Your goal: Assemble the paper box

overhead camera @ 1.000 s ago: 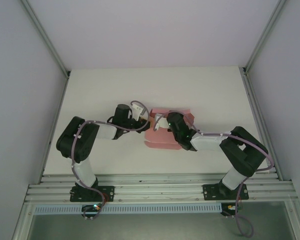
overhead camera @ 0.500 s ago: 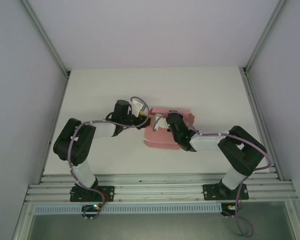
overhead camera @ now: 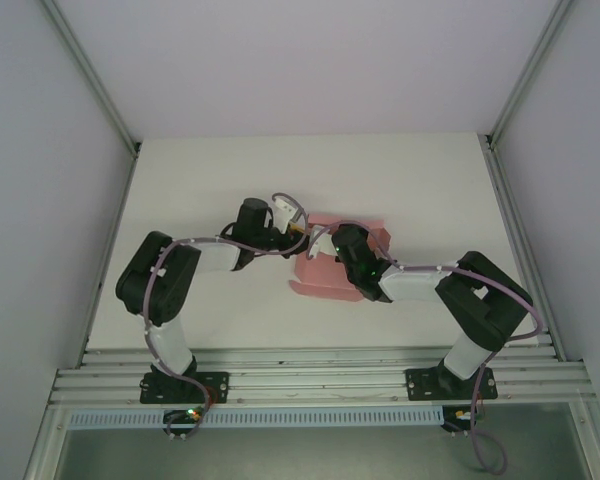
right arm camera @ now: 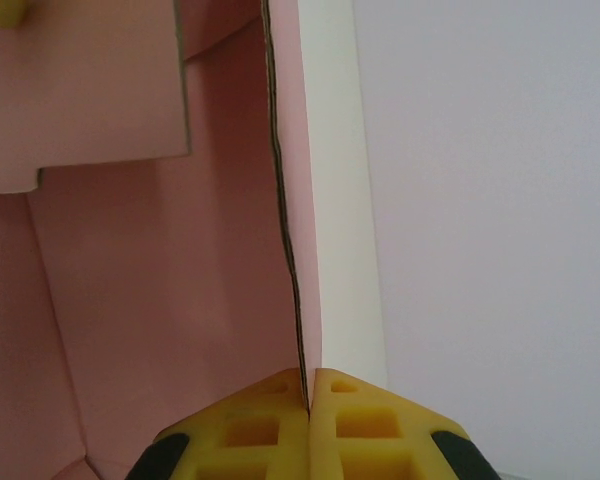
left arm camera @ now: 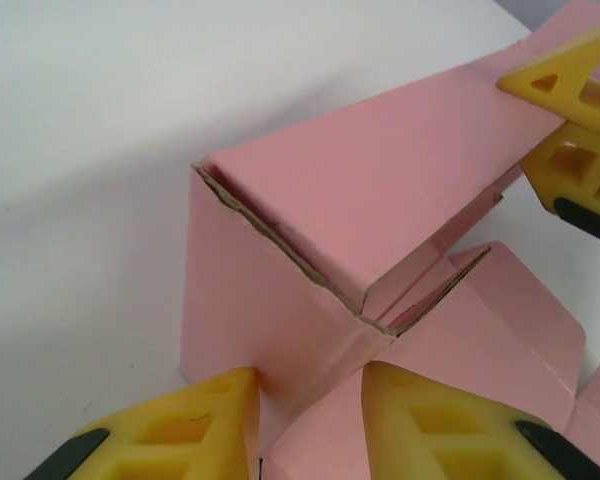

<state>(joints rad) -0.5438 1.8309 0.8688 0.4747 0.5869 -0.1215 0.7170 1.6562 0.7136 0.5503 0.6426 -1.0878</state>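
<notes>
— Where does the paper box (overhead camera: 318, 284) stand, seen from above?
— At the middle of the bench (overhead camera: 210, 170), well clear of every edge. The left arm (overhead camera: 210, 262) and right arm (overhead camera: 410, 284) meet over it.
— And from the left wrist?
— One wall (left arm camera: 250, 320) is raised and creased, a panel (left arm camera: 380, 170) leans over it, and flaps (left arm camera: 510, 320) lie flat and loose. The left jaws sit part-spread astride a folded ridge; whether they pinch it, I cannot tell. The right jaws grip the panel's far edge.
— The right wrist?
— The right jaws are pressed together on a thin, upright card edge.
— Progress?
— Roughly halfway, by my reading. The sides are forming, but the corners gape, the flaps are untucked and nothing is locked.
</notes>
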